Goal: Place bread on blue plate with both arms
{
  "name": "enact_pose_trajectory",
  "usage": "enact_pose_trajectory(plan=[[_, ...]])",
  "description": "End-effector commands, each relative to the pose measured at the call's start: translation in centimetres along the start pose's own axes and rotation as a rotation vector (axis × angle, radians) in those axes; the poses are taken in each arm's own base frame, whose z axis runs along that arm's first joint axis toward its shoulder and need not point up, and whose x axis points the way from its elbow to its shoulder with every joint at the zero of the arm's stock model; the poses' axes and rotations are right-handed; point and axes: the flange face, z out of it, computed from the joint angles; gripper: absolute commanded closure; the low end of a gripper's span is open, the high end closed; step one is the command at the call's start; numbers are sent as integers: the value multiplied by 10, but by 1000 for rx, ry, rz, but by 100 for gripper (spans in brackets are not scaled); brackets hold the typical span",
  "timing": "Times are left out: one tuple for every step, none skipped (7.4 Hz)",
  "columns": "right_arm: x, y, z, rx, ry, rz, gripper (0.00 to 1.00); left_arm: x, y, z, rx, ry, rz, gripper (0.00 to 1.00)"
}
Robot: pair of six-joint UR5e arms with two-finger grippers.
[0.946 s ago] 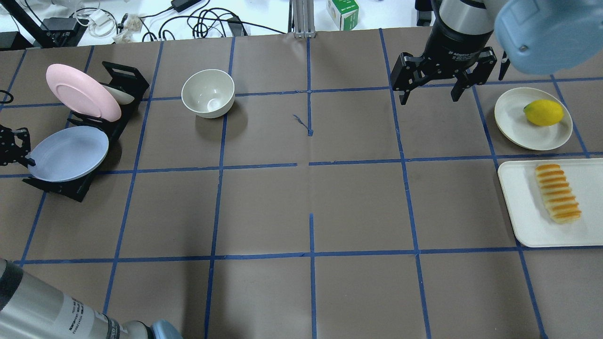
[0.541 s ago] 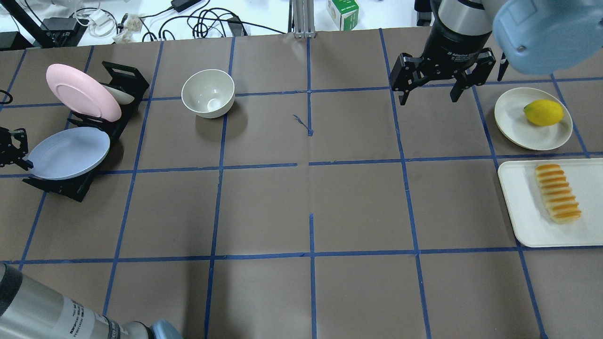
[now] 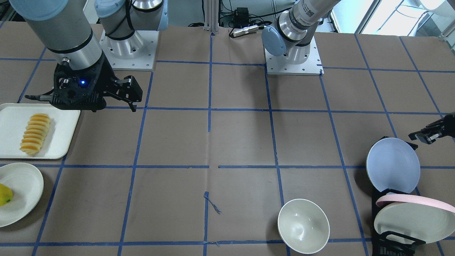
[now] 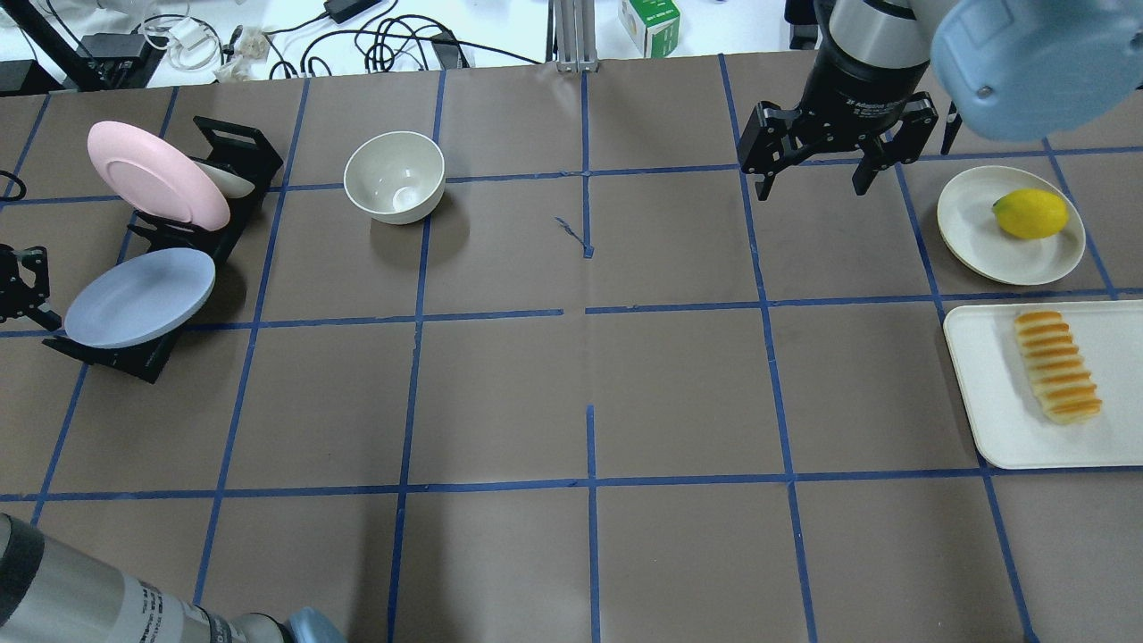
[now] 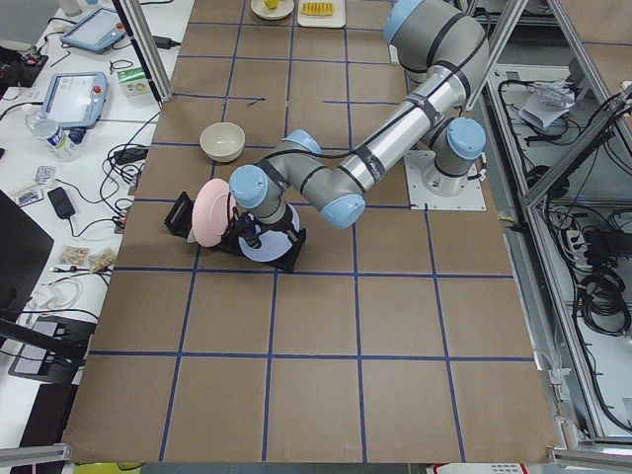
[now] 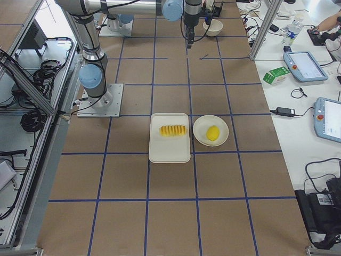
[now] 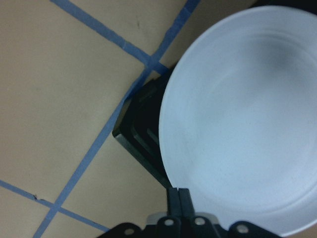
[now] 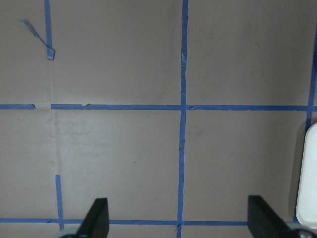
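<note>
- left hand (image 7: pixel 178 196) pinches the round pale blue plate (image 4: pixel 138 297) at its rim;
- right hand (image 4: pixel 808 170) hangs spread above the brown tabletop (image 4: pixel 589 375);
- ridged yellow-orange bread loaf (image 4: pixel 1056 366) lies on a white rectangular tray (image 4: pixel 982 402)

I see matt brown paper covering the table (image 4: pixel 500 393), a smooth matt blue plate (image 4: pixel 138 297), and a glossy cream bowl (image 4: pixel 394 176)

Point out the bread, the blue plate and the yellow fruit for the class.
bread (image 4: pixel 1057 367): overhead view, its middle slices.
blue plate (image 4: pixel 138 297): overhead view, centre of its face.
yellow fruit (image 4: pixel 1030 214): overhead view, middle of its skin.
</note>
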Motion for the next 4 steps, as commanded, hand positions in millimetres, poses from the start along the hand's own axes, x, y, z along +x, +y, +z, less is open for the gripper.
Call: enact_pose_trajectory(plan=[[0,-1,0,4,-3,-2,0,13,12,-7,-19,5,16,100],[2,-1,-1,6,0,-7,0,11,2,-8,17,1,21,100],[1,-1,0,2,-4,4,0,6,-13,-10,125,-12,30,99],[1,1,0,-8,-3,6,0,1,-35,-10,241,-31,80,70]])
